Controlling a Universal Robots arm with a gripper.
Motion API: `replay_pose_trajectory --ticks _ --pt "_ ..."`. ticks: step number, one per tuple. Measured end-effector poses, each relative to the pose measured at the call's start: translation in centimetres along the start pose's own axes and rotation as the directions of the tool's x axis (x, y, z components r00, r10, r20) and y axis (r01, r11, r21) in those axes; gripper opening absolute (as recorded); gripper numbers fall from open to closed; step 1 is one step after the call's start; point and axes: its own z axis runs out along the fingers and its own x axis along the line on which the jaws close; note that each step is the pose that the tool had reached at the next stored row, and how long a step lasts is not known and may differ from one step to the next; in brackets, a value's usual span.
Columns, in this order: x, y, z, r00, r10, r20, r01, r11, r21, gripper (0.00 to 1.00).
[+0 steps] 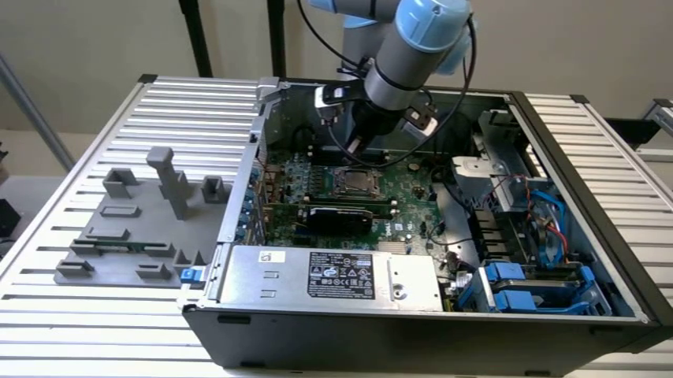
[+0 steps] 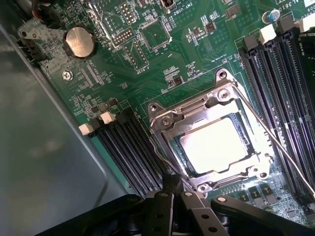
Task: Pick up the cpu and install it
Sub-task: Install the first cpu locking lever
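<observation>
Fingers pressed together, nothing between them: the gripper [image 2: 173, 189] hangs just over the motherboard [image 2: 162, 64]. Right beyond its tips sits the cpu [image 2: 216, 145], shiny lid up, lying flat inside the metal socket frame [image 2: 197, 115], apparently already seated. It looks light, stiff and slick, probably delicate underneath; the thin edges seem the place to hold it

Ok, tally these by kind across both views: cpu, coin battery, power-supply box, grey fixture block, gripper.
cpu: 1
coin battery: 1
power-supply box: 1
grey fixture block: 1
gripper: 1
Total: 5
</observation>
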Motion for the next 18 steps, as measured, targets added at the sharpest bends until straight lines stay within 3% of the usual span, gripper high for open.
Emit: replay_pose_trajectory --ticks 18 --pt "0.24 0.63 0.3 1.0 0.001 0.0054 -0.001 1.0 -0.003 0.11"
